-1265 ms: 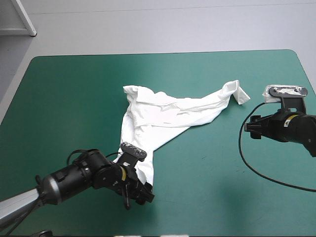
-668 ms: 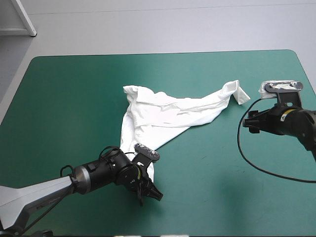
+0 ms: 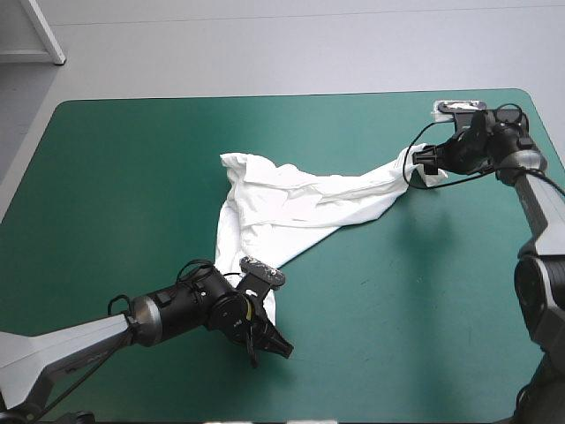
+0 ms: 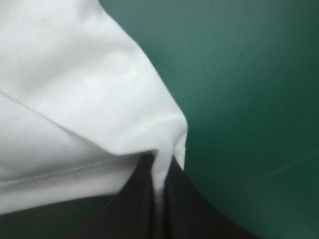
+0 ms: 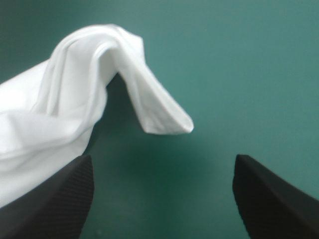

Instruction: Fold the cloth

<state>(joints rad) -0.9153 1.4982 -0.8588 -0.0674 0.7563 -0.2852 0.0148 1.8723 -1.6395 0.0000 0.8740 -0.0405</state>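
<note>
The white T-shirt (image 3: 291, 199) lies crumpled mid-table, one arm of cloth stretched toward the far right and a narrow tail reaching the near side. My left gripper (image 3: 267, 336) sits at that near tail. In the left wrist view its black fingers (image 4: 134, 194) meet, with a fold of the T-shirt (image 4: 75, 99) pinched in the left gripper (image 4: 159, 162). My right gripper (image 3: 422, 164) is at the far-right sleeve end. In the right wrist view the right gripper (image 5: 163, 159) stands open, and the sleeve tip (image 5: 164, 122) lies just ahead of it on the cover, untouched.
Teal-green cover (image 3: 132, 177) shows all around the shirt. The table's far edge (image 3: 371, 93) runs just behind my right gripper, and the rounded far-right corner (image 3: 530, 97) is close beside it.
My left gripper slid in at the shirt's near tail and shut on it. My right arm swung from the table's right side up to the far-right sleeve end.
</note>
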